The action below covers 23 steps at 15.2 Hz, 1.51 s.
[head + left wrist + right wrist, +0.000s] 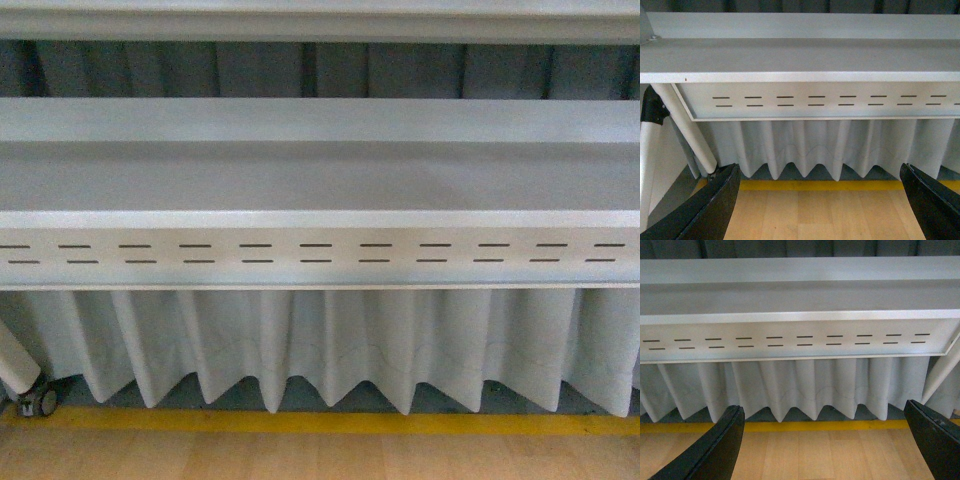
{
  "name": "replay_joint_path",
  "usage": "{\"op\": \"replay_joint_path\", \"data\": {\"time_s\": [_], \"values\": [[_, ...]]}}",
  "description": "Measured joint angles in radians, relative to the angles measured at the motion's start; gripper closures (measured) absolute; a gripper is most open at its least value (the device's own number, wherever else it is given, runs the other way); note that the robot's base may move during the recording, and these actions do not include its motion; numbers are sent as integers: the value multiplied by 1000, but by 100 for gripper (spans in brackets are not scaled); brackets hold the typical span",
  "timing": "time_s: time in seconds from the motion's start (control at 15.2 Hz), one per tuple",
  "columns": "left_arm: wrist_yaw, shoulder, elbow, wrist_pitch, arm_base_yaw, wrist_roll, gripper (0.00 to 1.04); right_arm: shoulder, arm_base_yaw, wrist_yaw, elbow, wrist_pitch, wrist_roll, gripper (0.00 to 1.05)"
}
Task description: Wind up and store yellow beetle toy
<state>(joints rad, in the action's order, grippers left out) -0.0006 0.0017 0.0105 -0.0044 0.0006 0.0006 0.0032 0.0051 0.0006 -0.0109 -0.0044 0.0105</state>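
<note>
The yellow beetle toy is out of view in every frame. My left gripper (pixel 820 210) is open and empty, its black fingers (pixel 710 210) wide apart over the wooden floor. My right gripper (pixel 822 450) is open and empty too, its black fingers (pixel 715 450) spread over the same floor. Neither arm shows in the front view.
A grey table (pixel 320 180) with a slotted front panel (pixel 320 255) fills the front view; it also shows in both wrist views (pixel 805 60) (pixel 800 295). A pleated grey curtain (pixel 330 340) hangs below. A yellow floor stripe (pixel 320 422) edges wooden flooring. A table leg (pixel 685 130) and a caster (pixel 38 400) stand at left.
</note>
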Motion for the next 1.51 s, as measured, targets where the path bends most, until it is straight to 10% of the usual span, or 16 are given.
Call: {"op": "replay_joint_path", "data": {"time_s": [1.51], "values": [[0, 0, 0, 0, 0, 0, 7, 0, 0, 0, 0, 0, 0, 7]]}}
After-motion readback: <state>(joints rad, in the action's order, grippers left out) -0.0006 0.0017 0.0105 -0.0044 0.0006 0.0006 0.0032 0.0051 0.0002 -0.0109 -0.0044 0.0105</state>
